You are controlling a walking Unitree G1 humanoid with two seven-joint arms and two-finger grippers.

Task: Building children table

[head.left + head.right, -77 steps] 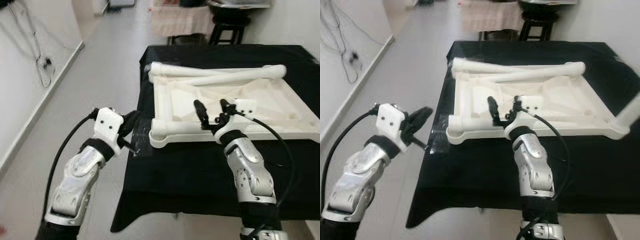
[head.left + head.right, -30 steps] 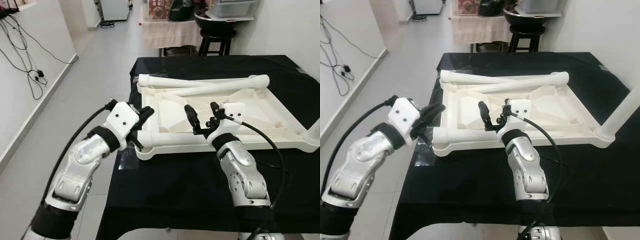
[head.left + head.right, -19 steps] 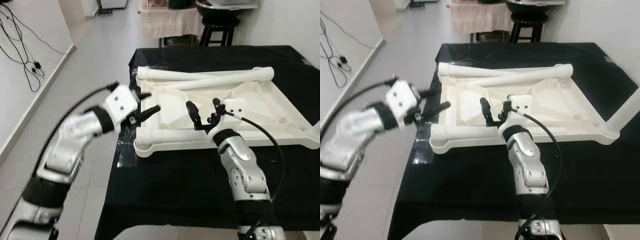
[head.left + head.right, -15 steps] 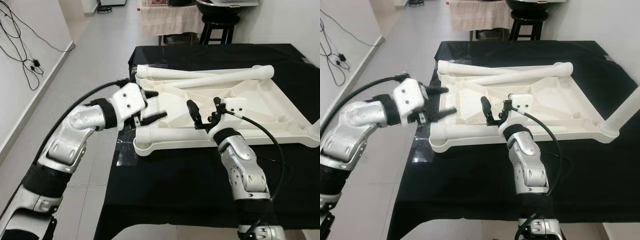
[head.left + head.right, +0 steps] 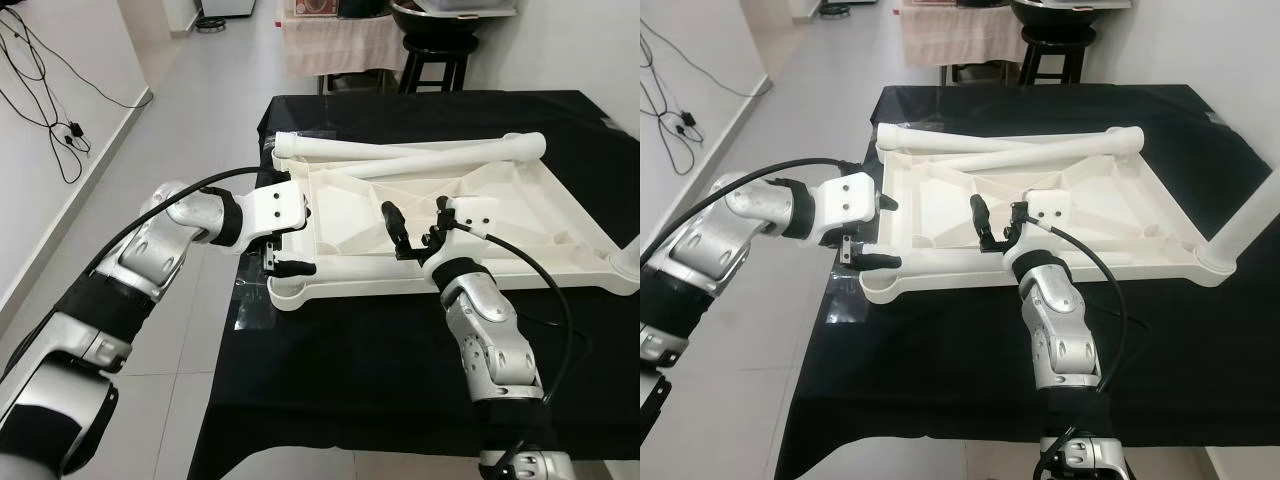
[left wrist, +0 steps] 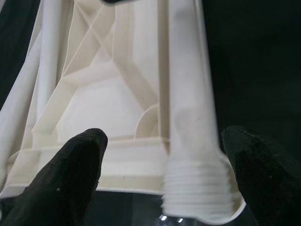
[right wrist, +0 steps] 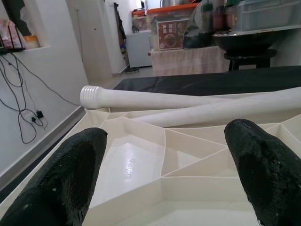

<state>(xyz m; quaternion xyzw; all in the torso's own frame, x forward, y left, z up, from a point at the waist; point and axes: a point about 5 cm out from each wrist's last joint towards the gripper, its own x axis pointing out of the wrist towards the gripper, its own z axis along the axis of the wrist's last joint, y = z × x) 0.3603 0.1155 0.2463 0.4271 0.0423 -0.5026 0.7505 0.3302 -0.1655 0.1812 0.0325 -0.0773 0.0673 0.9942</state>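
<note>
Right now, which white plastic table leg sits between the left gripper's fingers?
The white plastic leg along the near edge, its threaded end between the left gripper fingers; the other loose legs lie at the far edge.

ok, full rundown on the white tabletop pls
The white tabletop looks like moulded plastic and lies upside down on the black cloth, ribbed underside up. Two loose legs rest across its far edge; another lies along the near edge. The open left gripper straddles its near-left corner; the open right gripper hovers over the near rim.

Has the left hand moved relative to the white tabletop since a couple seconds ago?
Yes. The left hand has swung in from off the tabletop's near left corner, and its open fingers now straddle the leg lying there.
</note>
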